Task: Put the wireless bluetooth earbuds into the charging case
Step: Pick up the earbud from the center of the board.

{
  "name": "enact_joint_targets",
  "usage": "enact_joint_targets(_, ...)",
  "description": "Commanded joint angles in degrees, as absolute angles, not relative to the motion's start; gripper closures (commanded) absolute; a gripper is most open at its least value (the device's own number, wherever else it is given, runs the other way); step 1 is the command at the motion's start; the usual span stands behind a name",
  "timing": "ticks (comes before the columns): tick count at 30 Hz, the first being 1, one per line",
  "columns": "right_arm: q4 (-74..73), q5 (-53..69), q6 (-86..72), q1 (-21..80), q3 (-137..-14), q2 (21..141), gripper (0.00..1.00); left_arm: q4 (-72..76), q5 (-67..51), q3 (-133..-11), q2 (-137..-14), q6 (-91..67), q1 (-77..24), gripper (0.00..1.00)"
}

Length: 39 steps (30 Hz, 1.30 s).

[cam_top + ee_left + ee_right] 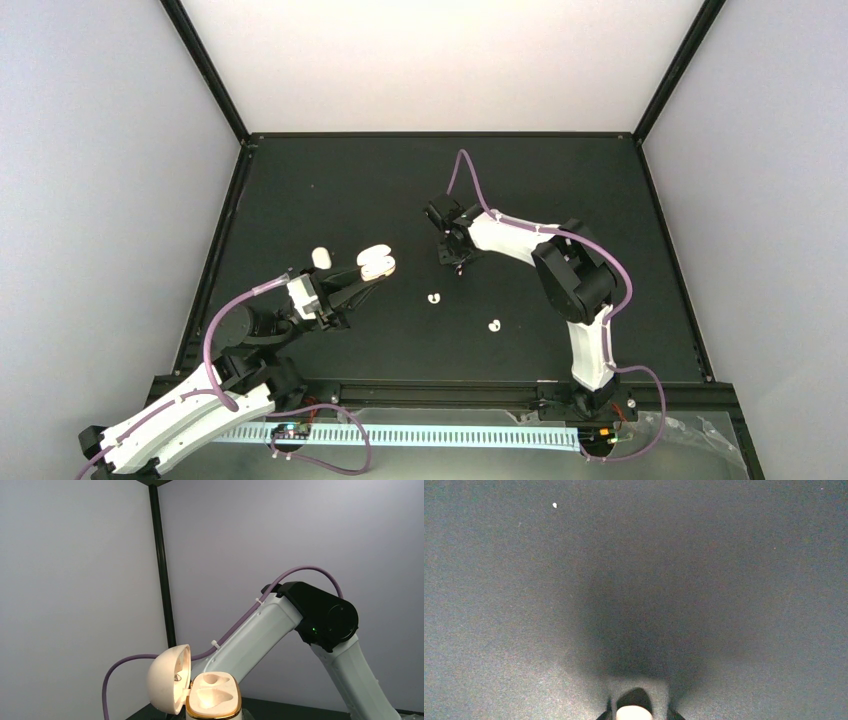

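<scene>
Charging case (375,264), a cream, gold-rimmed plastic clamshell, sits left of centre in the top view with its lid open, clamped in the left gripper (364,274). The right gripper (457,262), at centre, appears to be open around a small cream earbud (634,713). It should probably be lined up over a moulded socket (212,696) before release. Two loose earbuds (433,297) (494,325) lie at lower centre. No writing is legible.

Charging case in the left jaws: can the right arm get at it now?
Likely yes. The charging case sits open in the left jaws, both wells empty; only bare mat lies between it and the right jaws, which are open around a cream earbud.
</scene>
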State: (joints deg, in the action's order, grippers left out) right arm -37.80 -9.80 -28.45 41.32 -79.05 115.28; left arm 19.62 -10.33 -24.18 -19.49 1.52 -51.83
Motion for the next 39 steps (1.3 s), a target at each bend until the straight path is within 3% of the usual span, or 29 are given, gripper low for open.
enact_joint_targets(1, -35.8, -8.2, -29.0, 40.9, -78.8, 118.8, 0.72, 19.7, -10.2, -25.7, -19.3, 1.5, -52.1, 0.99)
enact_joint_targets(20, -34.8, -7.8, -29.1, 40.9, -75.3, 116.7, 0.98, 19.6, -10.4, -25.7, -19.3, 1.5, -52.1, 0.98)
enact_joint_targets(28, -33.2, -9.8, -30.2, 40.8, -73.5, 113.5, 0.99, 19.6, -10.3, -25.7, -19.7, 1.5, -52.1, 0.99)
enact_joint_targets(39, -15.9, -10.4, -31.9, 40.9, -61.4, 88.2, 0.99, 19.8, -9.4, -25.5, -18.9, 2.1, -52.1, 0.99)
